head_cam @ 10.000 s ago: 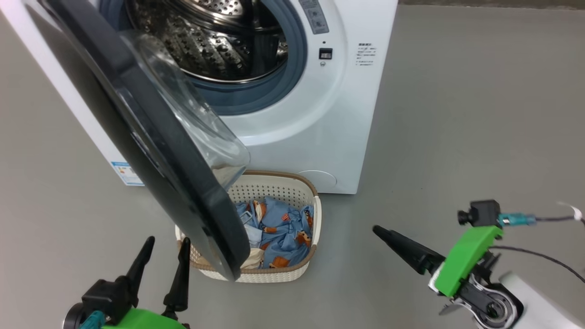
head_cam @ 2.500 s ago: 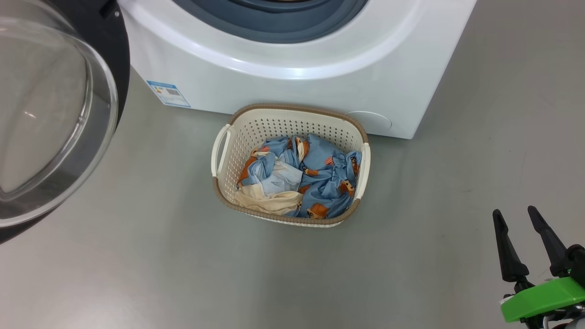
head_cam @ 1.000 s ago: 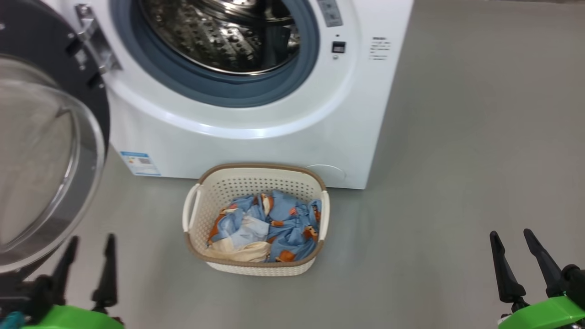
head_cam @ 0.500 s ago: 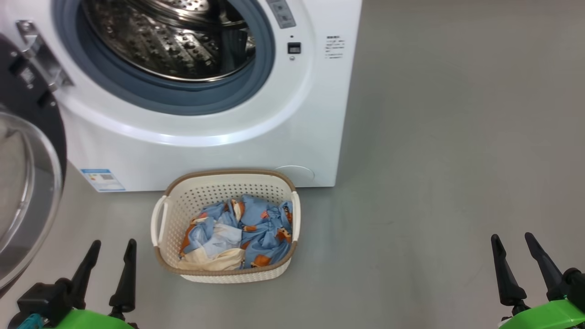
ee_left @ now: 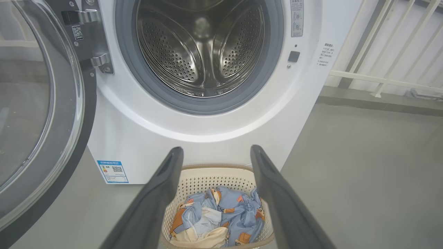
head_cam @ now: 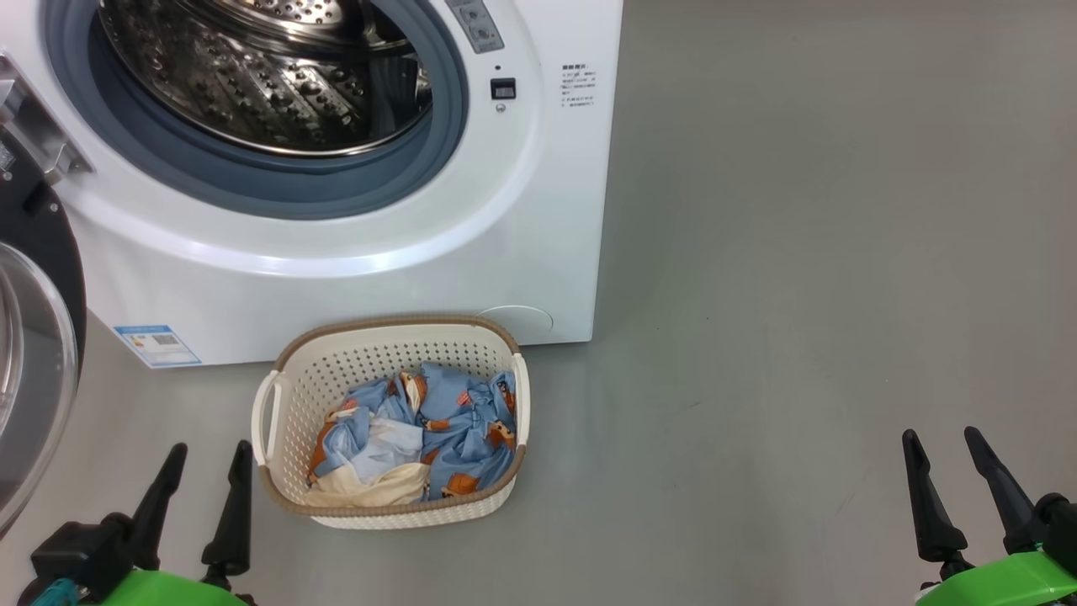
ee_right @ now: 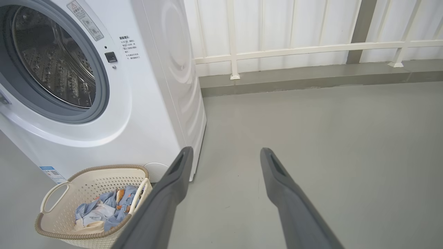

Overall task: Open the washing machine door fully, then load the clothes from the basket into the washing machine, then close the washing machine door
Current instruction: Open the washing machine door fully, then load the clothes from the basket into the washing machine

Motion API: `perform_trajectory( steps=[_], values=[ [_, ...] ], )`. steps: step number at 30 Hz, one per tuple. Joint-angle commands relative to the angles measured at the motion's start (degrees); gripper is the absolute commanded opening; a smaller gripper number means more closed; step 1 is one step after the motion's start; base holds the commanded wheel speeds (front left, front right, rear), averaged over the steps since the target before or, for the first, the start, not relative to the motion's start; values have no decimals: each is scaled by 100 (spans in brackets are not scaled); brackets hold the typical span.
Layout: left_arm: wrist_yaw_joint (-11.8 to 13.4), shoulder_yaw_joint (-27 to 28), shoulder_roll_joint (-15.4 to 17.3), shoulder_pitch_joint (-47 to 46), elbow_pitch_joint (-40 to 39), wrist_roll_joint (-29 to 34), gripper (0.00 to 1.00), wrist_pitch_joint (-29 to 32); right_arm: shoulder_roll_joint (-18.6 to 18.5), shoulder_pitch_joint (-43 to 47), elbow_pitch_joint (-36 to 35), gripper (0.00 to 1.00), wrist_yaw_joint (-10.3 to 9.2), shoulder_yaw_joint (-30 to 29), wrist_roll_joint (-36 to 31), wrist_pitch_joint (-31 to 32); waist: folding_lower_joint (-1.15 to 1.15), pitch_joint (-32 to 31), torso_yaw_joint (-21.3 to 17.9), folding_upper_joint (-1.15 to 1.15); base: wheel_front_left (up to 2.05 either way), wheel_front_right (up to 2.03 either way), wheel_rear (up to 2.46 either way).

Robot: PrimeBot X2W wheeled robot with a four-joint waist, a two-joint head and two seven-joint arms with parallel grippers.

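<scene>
The washing machine door [head_cam: 34,370] hangs wide open at left, and the basket [head_cam: 370,358] sits on the floor [head_cam: 799,295] right in front of the washing machine [head_cam: 336,278], w/ the clothes [head_cam: 446,421] heaped inside. Both jaws spread wide & empty: the left gripper [head_cam: 210,450] is near the basket's front-left corner, the right gripper [head_cam: 940,438] well apart over floor to the right.

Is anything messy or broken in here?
Nothing looks wrong. The clothes sit crumpled inside the basket, none on the floor, and the door of the washing machine stands wide open.
</scene>
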Motion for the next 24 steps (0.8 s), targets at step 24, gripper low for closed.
perform_trajectory(
  steps=[24],
  values=[
    [-9,-63,321,-233,153,-740,100,-37,-73,-102,-123,100,35,189,26,-69,0,120,-1,0,47,-88,40]
  ],
)
